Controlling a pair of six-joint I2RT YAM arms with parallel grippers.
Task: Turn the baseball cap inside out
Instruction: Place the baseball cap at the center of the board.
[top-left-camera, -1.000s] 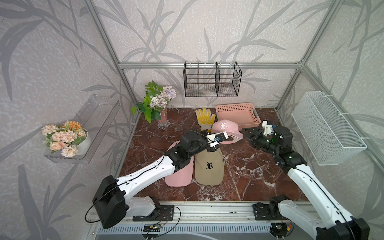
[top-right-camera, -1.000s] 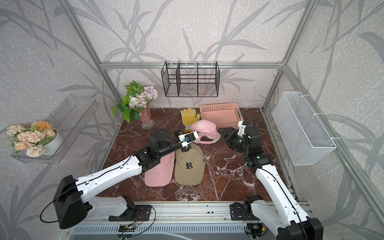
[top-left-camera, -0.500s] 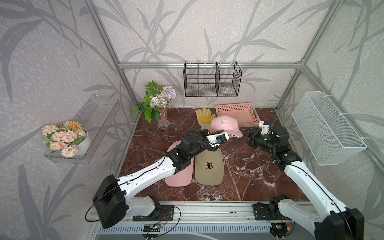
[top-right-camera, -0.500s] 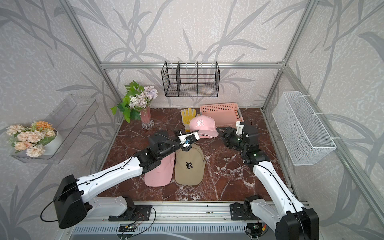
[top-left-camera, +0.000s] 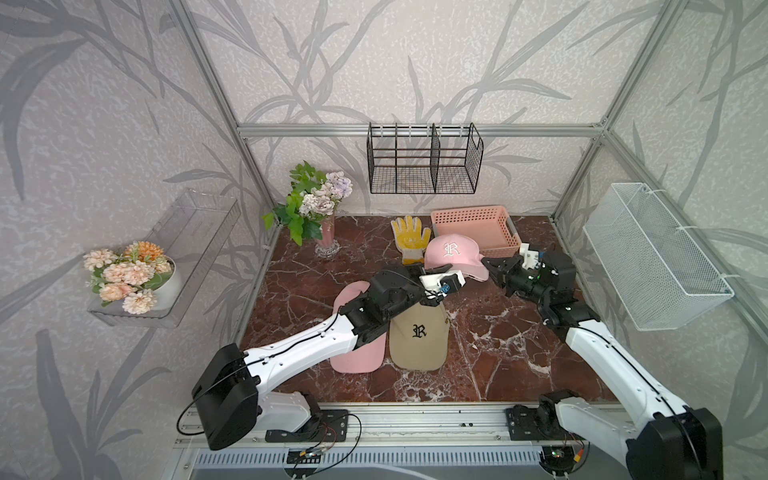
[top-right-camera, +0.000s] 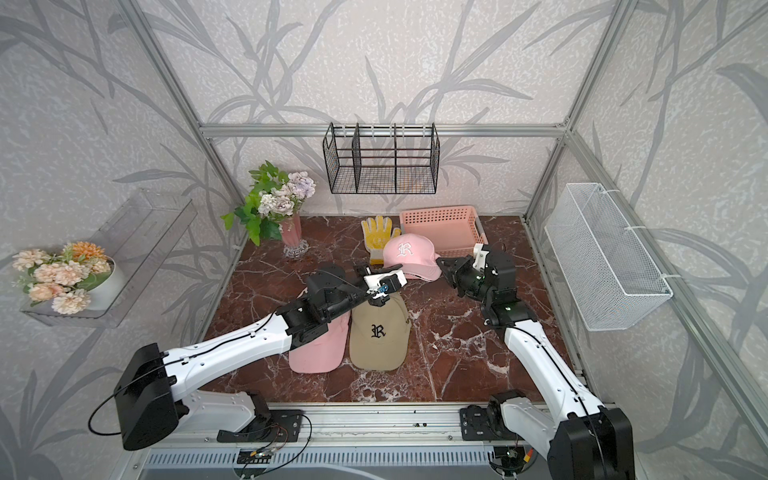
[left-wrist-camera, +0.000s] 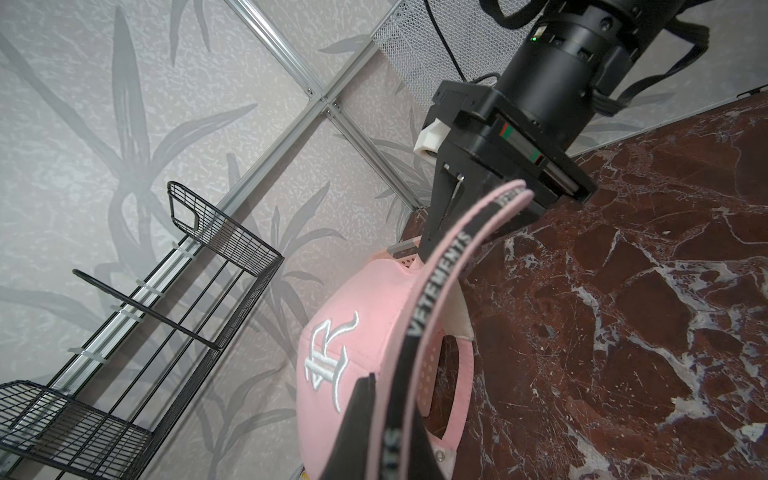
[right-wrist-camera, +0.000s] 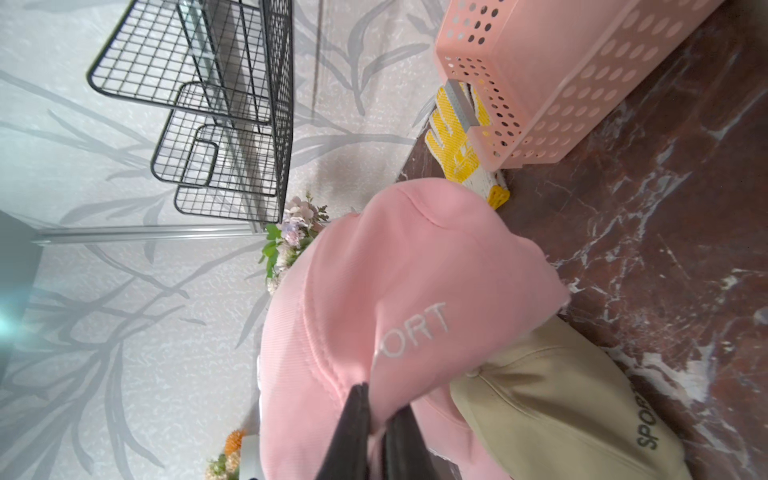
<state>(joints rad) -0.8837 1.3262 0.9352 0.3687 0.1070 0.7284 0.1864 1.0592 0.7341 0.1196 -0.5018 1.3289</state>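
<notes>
The pink baseball cap (top-left-camera: 451, 250) (top-right-camera: 407, 250), with a white letter on its front, hangs crown-up just above the table's back middle, held from both sides. My left gripper (top-left-camera: 456, 278) (left-wrist-camera: 376, 436) is shut on the cap's lower rim, where a black-and-pink lettered band (left-wrist-camera: 440, 286) runs taut toward the right gripper. My right gripper (top-left-camera: 486, 262) (right-wrist-camera: 378, 424) is shut on a fold of the cap's (right-wrist-camera: 395, 270) pink side fabric. The cap's inside shows only as a sliver in the left wrist view.
A tan cap (top-left-camera: 419, 332) and a flat pink cap (top-left-camera: 357, 357) lie under the left arm. Behind the held cap are a yellow glove (top-left-camera: 409, 239), a pink basket (top-left-camera: 473, 226) and a flower vase (top-left-camera: 324, 237). A black wire rack (top-left-camera: 422, 162) and a white mesh basket (top-left-camera: 652, 257) hang on the walls.
The right gripper has stayed beside the pink cap and is shut on its side. The left gripper has lifted the cap, which now sits higher and more upright.
</notes>
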